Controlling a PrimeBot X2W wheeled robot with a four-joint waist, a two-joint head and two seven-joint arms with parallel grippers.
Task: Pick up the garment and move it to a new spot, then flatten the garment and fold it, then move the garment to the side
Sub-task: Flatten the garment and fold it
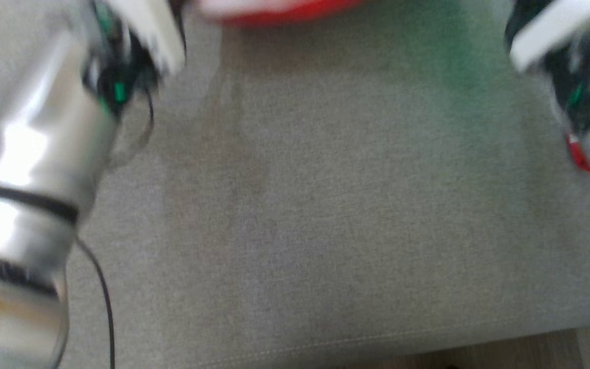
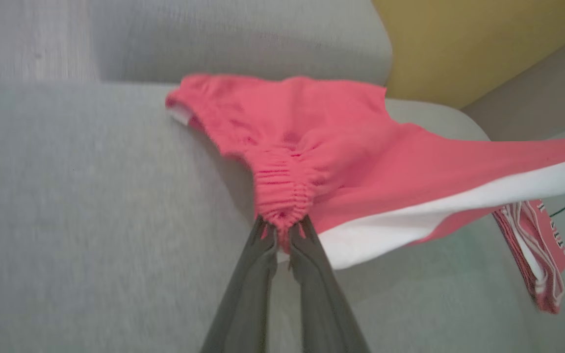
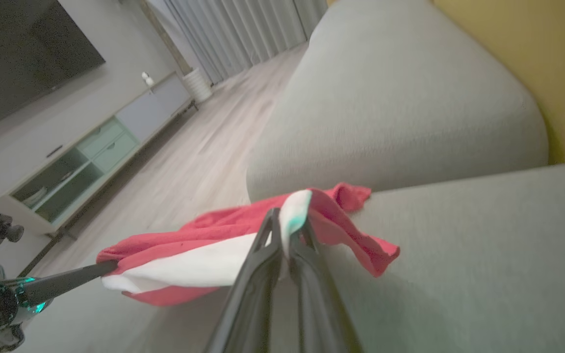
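Red garment (image 2: 361, 147) over grey sofa seat (image 2: 91, 220)

A home living room: grey sofa (image 3: 400, 98), wall television (image 3: 17, 49), low cabinet (image 3: 91, 157), curtains (image 3: 263, 24).

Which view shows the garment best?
Left wrist view: the garment spreads wide, its elastic edge pinched by the left gripper. Right wrist view shows it bunched behind the right gripper; head view, a blurred red strip.

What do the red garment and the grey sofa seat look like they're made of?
Garment: soft matte knit, probably cotton jersey; it drapes limply and has a ribbed gathered band. Sofa seat: matte grey woven upholstery, probably; a fine weave grain shows.
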